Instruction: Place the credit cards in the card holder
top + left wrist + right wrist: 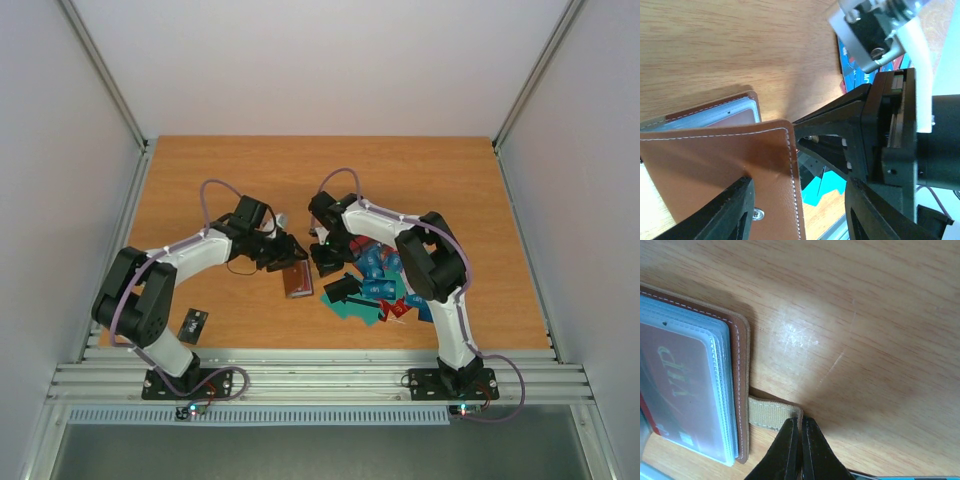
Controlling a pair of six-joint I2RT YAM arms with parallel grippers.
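Item: card holder (297, 281), brown, stitched edge, laid open on the table (250, 170).
Location: directly under and between the two claws; the left claw (799, 190) is at its cover side and the right claw (800, 422) at its strap side.
Left claw: fingers are set partly apart. The raised cover (725, 165) is seen in the gap and against one finger, but it is not pinched from both sides.
Right claw: fingers are pressed together on the end of the beige strap (771, 412), so the holder is pinned by that tab.
Contents of holder: clear sleeves (722, 390) are exposed just left of the right claw. One red card (680, 385) is already lodged in the top sleeve. Cards in the sleeves beneath cannot be counted.
Loose stock: credit cards (385, 285) in teal, blue and red are heaped just in front of and to the right of the right claw. None is held by either claw.
Stray piece: a small dark flat item (195, 323) lies well in front of and to the left of the left claw, near that arm's base. Whether it is a card cannot be told.
Progress: judged early; the holder is opened and steadied and one card is seen filed.
Outstanding: nearly the whole heap is yet to be picked up and slotted.
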